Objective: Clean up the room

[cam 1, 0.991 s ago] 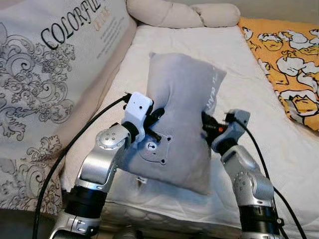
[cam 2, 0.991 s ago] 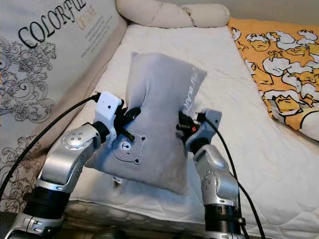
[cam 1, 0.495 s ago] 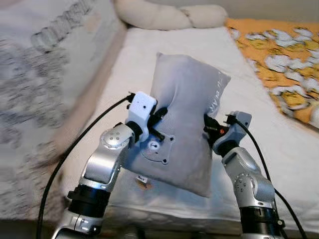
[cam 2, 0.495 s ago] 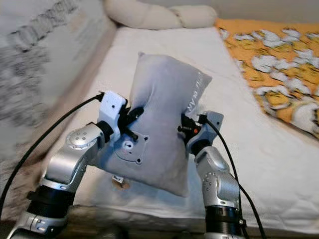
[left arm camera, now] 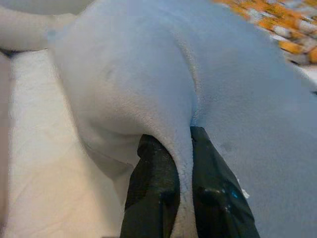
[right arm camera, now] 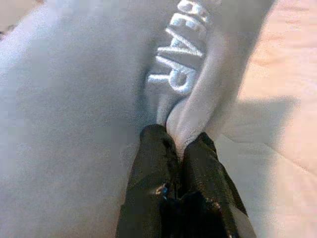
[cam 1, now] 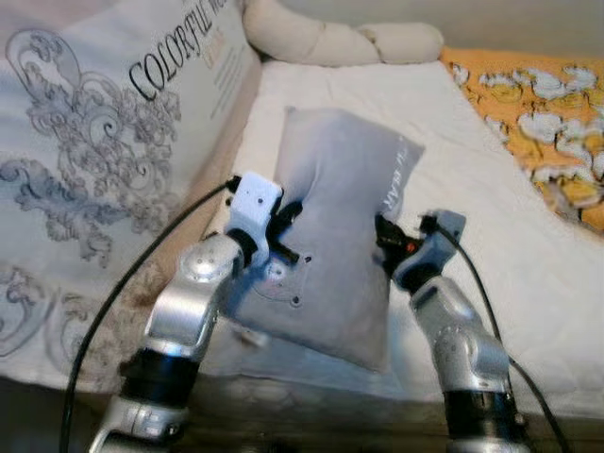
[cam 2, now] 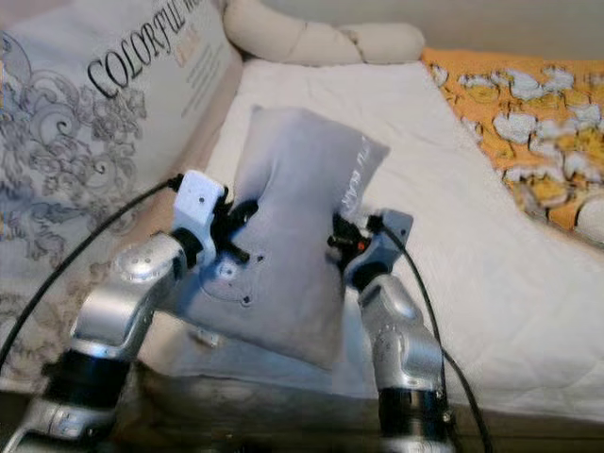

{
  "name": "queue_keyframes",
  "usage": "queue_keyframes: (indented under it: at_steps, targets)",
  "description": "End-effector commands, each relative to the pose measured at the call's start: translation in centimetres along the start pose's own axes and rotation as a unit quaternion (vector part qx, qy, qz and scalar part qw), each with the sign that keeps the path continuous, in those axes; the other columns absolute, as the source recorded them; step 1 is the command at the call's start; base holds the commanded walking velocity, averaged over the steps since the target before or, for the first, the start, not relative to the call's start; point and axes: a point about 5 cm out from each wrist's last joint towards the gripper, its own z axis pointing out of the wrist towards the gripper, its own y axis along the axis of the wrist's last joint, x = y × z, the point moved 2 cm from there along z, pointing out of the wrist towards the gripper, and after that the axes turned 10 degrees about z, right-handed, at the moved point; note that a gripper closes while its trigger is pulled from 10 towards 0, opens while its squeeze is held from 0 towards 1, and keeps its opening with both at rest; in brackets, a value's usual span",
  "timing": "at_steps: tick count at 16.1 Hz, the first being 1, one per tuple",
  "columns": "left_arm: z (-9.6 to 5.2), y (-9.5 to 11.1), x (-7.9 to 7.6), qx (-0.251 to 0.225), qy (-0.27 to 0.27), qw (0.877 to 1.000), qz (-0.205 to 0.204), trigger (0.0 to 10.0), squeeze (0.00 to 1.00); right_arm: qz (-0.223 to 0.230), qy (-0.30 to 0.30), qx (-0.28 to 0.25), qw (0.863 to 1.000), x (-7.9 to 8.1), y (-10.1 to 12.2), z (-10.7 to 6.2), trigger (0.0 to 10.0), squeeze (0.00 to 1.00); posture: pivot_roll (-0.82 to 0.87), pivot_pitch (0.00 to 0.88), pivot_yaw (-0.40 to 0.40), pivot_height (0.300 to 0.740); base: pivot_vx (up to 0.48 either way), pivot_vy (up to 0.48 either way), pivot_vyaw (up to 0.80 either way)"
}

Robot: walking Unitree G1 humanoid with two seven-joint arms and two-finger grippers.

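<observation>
The left end effector (left arm camera: 171, 148) pinches a fold of the grey pillow (cam 1: 340, 236) on its left edge, the two black fingers (left arm camera: 153, 183) pressed against the plush fabric from either side. The right end effector (right arm camera: 176, 144) clamps a ridge of the same pillow on its right edge, just below the pale embroidered lettering (right arm camera: 183, 69), with its fingers drawn tight together around the cloth. Between the two silver arms the pillow is held upright and slightly tilted, above the near edge of the white mattress (cam 1: 472, 189). To the robot's left stands a large cushion printed with grey scrollwork (cam 1: 104, 179). At the far end of the bed lies a cream bolster (cam 1: 330, 42), and an orange patterned blanket (cam 1: 538, 113) covers the mattress's right side.
</observation>
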Motion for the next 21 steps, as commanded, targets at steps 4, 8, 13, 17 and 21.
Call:
queue_keyframes:
  at_steps: [4,8,13,17,21]
  targets:
    - [0.31,1.04,0.43,-0.018,0.011,1.0,0.016,10.0,0.0,0.005,0.005,-0.008,1.0,0.43,0.33,0.17,10.0,0.0,-0.01,0.0,0.051,0.74,0.0,0.286,-0.4]
    - [0.46,1.27,0.66,-0.027,0.017,0.999,0.015,10.0,0.0,0.012,-0.002,-0.006,1.0,0.21,0.27,0.14,10.0,0.0,-0.01,0.0,0.052,0.74,0.0,0.0,0.0]
    - [0.7,1.23,0.83,-0.029,0.024,0.999,0.003,10.0,0.0,0.01,0.0,-0.004,1.0,0.19,0.29,0.14,10.0,0.0,-0.02,0.0,0.049,0.74,0.0,0.0,0.0]
    - [0.72,1.07,0.97,-0.026,0.033,0.999,-0.004,10.0,0.0,0.001,0.004,0.002,1.0,0.13,0.33,0.18,10.0,0.0,-0.02,0.0,0.046,0.74,0.263,0.0,0.0]
    - [0.71,1.05,1.16,-0.026,0.042,0.999,-0.008,10.0,0.0,-0.008,0.011,0.009,1.0,0.15,0.38,0.35,10.0,0.0,-0.02,0.0,0.035,0.74,0.274,0.0,0.0]
